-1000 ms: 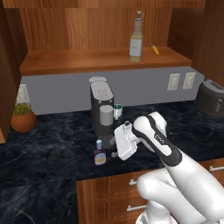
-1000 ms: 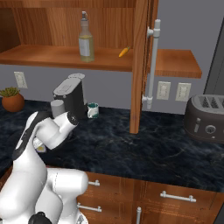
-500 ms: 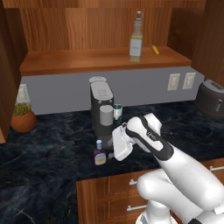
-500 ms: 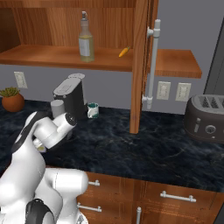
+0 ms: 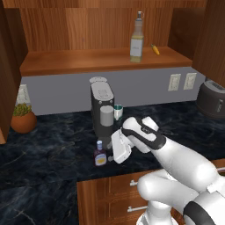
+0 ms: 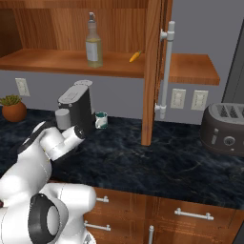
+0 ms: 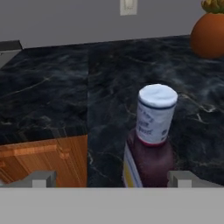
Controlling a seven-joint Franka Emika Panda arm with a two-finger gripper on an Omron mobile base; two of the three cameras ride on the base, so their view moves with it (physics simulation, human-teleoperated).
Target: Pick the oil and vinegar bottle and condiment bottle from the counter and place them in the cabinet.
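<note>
One of the two bottles is already housed: the oil and vinegar bottle is seen standing upright on the wide shelf of the cabinet, beside a small yellow item. The condiment bottle is left on the counter, near its front edge and just in front of the coffee machine.

The gripper is held low over the counter, just beside the bottle and level with it, with its jaws spread fully apart and nothing between them. In the hand view the bottle is found directly ahead but offset toward one finger tip, its long axis upright and its white cap topmost. A short sideways correction and a forward advance are judged necessary before the jaws can be closed around the dark body.
</note>
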